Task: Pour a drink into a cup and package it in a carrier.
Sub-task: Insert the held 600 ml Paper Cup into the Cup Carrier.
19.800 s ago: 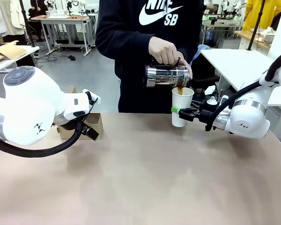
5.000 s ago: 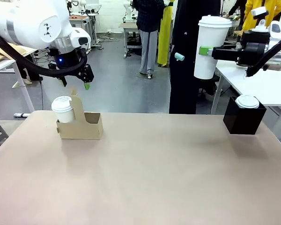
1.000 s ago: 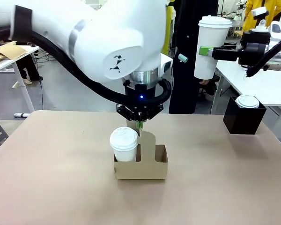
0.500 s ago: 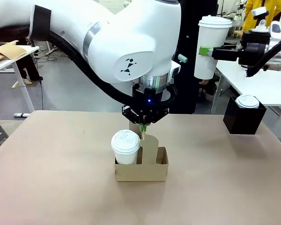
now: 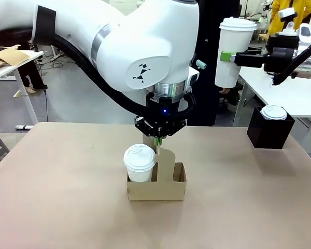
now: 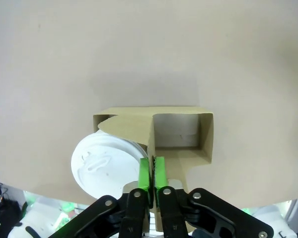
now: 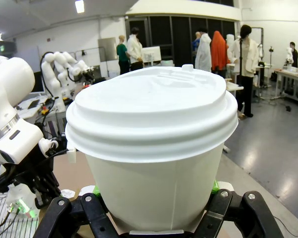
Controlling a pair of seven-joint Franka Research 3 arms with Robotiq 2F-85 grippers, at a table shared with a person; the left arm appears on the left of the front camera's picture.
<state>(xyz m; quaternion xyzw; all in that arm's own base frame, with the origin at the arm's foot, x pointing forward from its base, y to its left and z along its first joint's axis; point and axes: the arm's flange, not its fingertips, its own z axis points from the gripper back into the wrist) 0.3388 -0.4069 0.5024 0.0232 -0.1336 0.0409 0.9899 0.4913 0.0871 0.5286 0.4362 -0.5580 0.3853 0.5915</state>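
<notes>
Cup (image 5: 233,49): tall white, lidded, held well above the table (image 5: 67,207) at the far right side. Long axis vertical, lid up, base down, no tilt noted.

R pincer (image 5: 230,57): clamped on the cup's mid-wall from the side, green pads against the paper. In the right wrist view the cup (image 7: 154,148) sits between both fingers.

Carrier (image 5: 163,191): on the table near centre, upright, long axis across the front view, handle panel vertical. Shorter lidded cup (image 5: 140,161) occupies the pocket on the robot's left. The pocket on the robot's right (image 5: 179,174) is vacant, and the left wrist view confirms it (image 6: 176,131) bare to the bottom.

L pincer (image 5: 156,141): pointing straight down, pads together on the top edge of the handle panel, thin card nipped between them (image 6: 151,171).

Key relation (judgement): vacant pocket lies below and to the robot's left of the held cup, on the R arm's side of the panel. R arm is the one to bring it over. Cup is already aligned w/ the pocket's axis, so approach needs translation and descent only, keeping clear of the L pincer at the panel.

Other: black box (image 5: 269,132) at far right of the table, white cup (image 5: 274,112) lid on top, well apart from the carrier.
</notes>
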